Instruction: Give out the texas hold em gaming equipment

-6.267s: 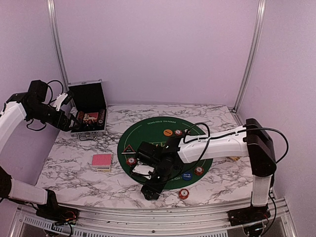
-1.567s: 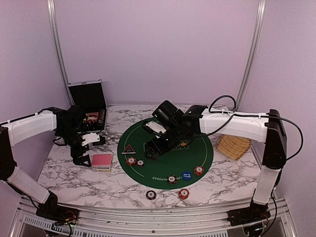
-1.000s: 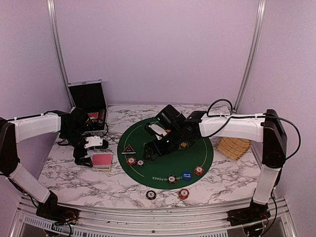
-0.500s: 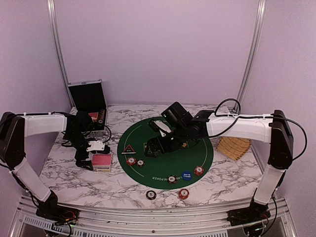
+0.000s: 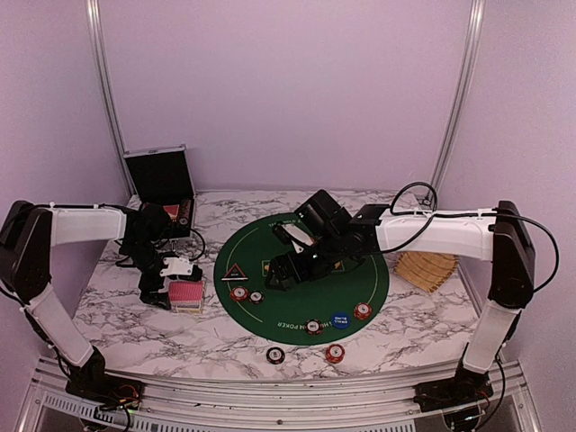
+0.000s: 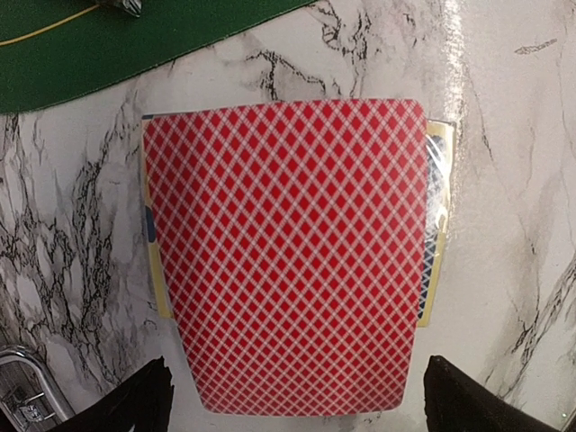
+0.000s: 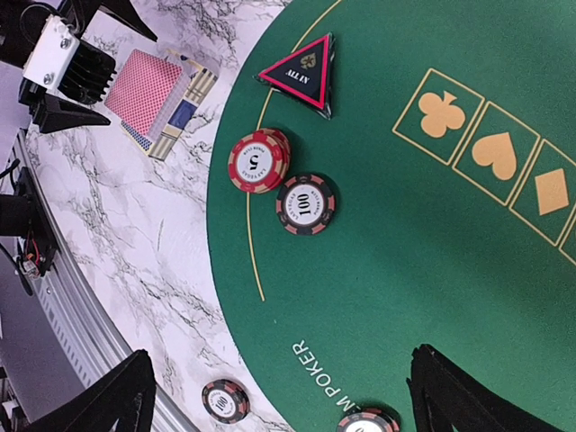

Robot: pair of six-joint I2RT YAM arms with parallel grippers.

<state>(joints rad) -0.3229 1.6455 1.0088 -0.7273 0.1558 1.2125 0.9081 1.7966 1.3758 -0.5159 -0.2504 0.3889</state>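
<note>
Off the mat at 9 o'clock: deck undealt.
Chips, blue button, marker on mat, two chips off it at 6 o'clock; left gripper spread astride deck, right gripper spread, empty. Cards likely remain.

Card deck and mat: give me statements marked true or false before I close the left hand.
The card deck lies on the table, off the green mat. True.
The left hand is shut on the deck. False: it is open above it.
The ALL IN marker sits on the mat. True.
The right hand holds a chip. False: open and empty.
Every chip is on the mat. False: a dark chip and a red chip lie on the table.
</note>
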